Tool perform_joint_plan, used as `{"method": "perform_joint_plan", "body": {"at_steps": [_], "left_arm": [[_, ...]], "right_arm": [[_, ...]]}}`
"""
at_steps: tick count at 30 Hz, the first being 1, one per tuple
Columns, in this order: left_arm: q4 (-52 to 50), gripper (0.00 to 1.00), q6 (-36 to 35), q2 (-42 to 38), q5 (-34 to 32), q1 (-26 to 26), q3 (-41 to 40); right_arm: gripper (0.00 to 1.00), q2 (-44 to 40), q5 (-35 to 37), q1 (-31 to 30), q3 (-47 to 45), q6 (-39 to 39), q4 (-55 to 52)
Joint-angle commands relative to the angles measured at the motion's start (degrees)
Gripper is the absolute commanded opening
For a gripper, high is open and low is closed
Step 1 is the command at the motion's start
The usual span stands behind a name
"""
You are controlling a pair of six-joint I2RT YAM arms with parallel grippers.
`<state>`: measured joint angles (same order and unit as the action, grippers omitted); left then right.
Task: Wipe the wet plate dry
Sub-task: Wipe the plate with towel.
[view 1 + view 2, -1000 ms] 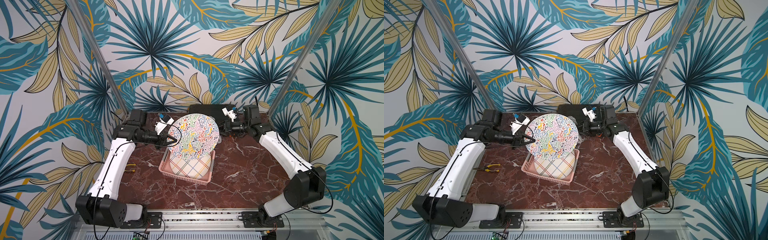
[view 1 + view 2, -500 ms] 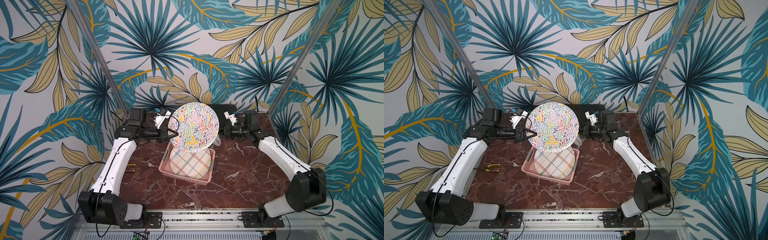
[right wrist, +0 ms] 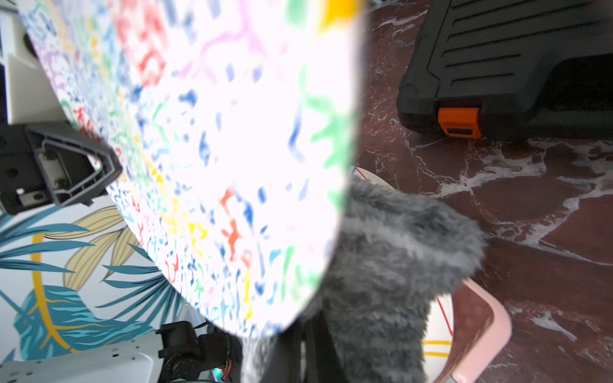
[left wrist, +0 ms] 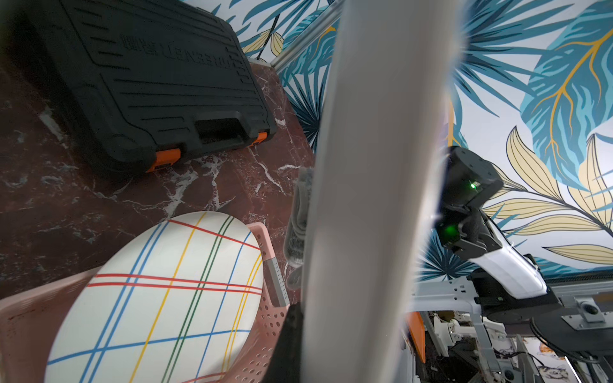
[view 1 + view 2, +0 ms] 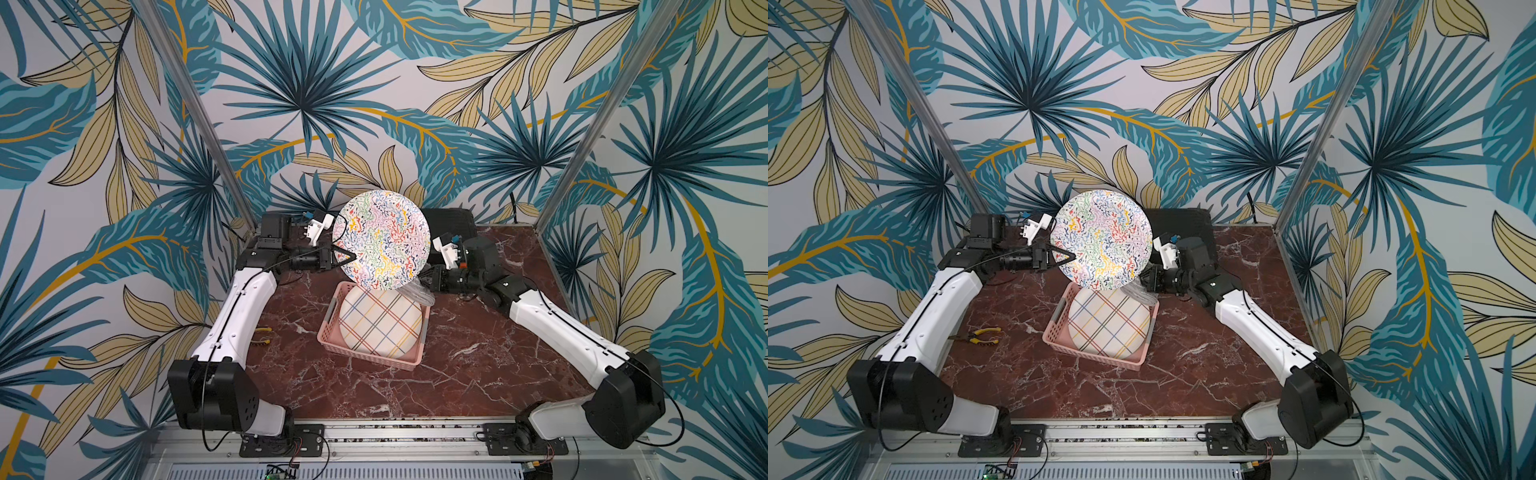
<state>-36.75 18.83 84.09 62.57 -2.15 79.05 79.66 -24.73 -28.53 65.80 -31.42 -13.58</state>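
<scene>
The left tool (image 5: 351, 257) is clenched on the rim of the patterned plate (image 5: 381, 239), pinching it at the edge nearest that arm. The plate is held up in the air, tilted with its squiggled face toward the top views, above the far end of the pink basket (image 5: 328, 329) and clear of it. From the right wrist the plate (image 3: 215, 149) fills much of the picture (blurred and washed out by how close it is), with the left tool (image 3: 76, 165) gripping its rim.

The right tool (image 5: 430, 281) is closed on a grey cloth (image 5: 420, 291), a fluffy wad that peeks out from under the plate's lower rim on the right arm's side. In the left wrist view the cloth (image 4: 298, 225) lies right against the plate's plain back (image 4: 374, 165). The right wrist shows the cloth (image 3: 398, 258) bunched just behind the rim.

The basket sits mid-desk (image 5: 457, 365) and holds one thing: a white plaid plate (image 5: 380, 324) with coloured lines, lying tilted inside and filling most of it.

A closed black case (image 5: 451, 220) with orange latches lies at the back of the desk. Yellow-handled pliers (image 5: 982, 336) lie beside the left arm, apart from the basket.
</scene>
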Motion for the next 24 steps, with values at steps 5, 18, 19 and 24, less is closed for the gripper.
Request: {"method": "perform_joint_plan", "body": {"at_steps": [5, 18, 19, 24], "left_arm": [[-0.2, 0.0, 4.9, 2.9, 0.9, -0.6, -1.8], [9.3, 0.0, 16.6, 3.5, 6.6, -0.6, -6.0], [9.4, 0.0, 16.6, 3.6, 6.8, -0.6, -6.0], [9.7, 0.0, 16.7, 3.8, 7.5, -0.6, -6.0]], "right_arm": [[0.0, -3.0, 16.1, -7.2, -1.6, 9.7, 9.2], [0.0, -1.5, 32.2, -16.7, -5.9, 15.6, 22.8], [0.0, -1.3, 33.5, -17.1, -5.7, 16.0, 23.3], [0.0, 1.4, 36.7, -20.9, -4.2, 17.0, 25.2]]}}
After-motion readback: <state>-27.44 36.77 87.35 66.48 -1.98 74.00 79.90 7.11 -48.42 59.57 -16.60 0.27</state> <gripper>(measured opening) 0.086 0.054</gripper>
